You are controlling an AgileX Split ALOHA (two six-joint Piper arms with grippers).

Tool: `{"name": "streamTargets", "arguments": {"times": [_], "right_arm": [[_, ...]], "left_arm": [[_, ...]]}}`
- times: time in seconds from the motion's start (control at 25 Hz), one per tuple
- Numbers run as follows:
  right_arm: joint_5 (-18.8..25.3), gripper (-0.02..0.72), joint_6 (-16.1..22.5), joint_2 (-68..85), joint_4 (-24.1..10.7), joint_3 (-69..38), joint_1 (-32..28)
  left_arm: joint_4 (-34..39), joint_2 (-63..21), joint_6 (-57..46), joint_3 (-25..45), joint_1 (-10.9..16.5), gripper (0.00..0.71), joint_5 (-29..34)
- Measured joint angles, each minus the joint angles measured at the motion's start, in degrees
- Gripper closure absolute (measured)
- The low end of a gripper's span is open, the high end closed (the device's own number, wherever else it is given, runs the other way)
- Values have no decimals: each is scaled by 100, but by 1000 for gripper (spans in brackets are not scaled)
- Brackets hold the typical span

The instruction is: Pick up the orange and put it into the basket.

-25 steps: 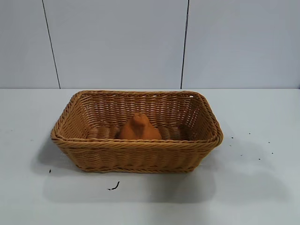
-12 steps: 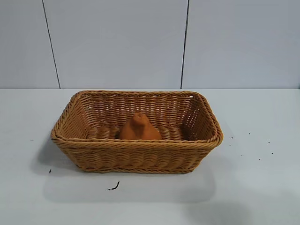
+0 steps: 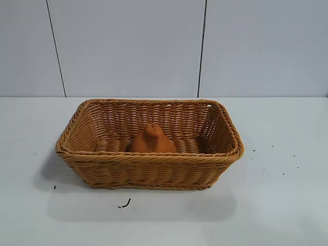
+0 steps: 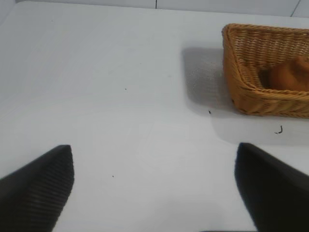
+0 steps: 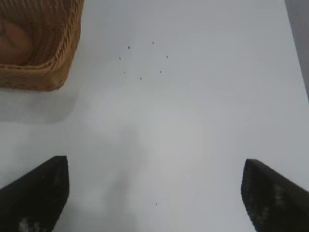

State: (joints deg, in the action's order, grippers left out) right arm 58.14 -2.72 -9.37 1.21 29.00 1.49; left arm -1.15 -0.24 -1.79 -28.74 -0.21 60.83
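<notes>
Orange (image 3: 151, 140) inside basket (image 3: 154, 171), upright on the woven floor near the front wall, knobbed neck pointing up, roughly midway along the basket's length. Seen again from the left wrist view as a blurred orange lump (image 4: 288, 76) behind the basket's near corner (image 4: 251, 92), and from the right wrist view as a pale orange patch (image 5: 12, 43) just behind the braided rim (image 5: 60, 53).

Basket on white bench (image 3: 277, 205), long side facing the exterior camera, soft shadow spreading on the bench in front and to the left. Small dark curl (image 3: 124, 204) on the bench just in front of the basket; scattered dark specks (image 3: 282, 161) off to the right.

Left gripper (image 4: 154, 193) high over bare bench, well apart from the basket, 2 dark fingers (image 4: 41, 186) spread wide, nothing between. Right gripper (image 5: 154, 193) likewise over bare bench near the specks, fingers (image 5: 273, 193) spread wide and holding nothing. Neither arm visible from the exterior camera.
</notes>
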Motion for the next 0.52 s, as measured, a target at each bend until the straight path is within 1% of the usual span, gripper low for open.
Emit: {"name": "streamTargets", "arguments": {"times": [0.16, 0.52], "right_arm": [[6, 8, 0, 931, -64, -6, 0], [31, 8, 0, 956, -84, -13, 0]], "left_arm": [[0, 0, 0, 0, 0, 60, 0], [0, 0, 0, 0, 0, 60, 0]]}}
